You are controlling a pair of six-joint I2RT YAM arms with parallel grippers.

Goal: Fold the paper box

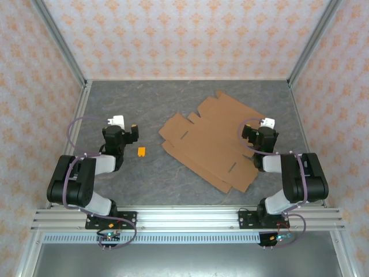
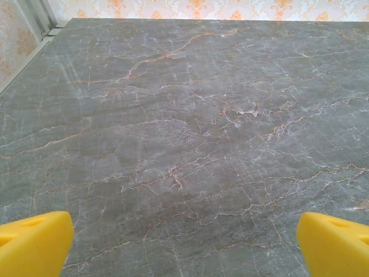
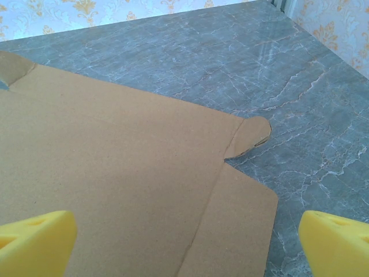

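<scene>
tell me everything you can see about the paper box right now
The paper box is a plain brown cardboard sheet, die-cut and unfolded, lying flat on the grey marbled table, right of centre and turned at an angle. Its outline has several flaps, short slits and notches; the right wrist view shows a crease line and a small rounded tab at one edge. The right gripper hangs over its right part with jaws wide open, not gripping it.
</scene>
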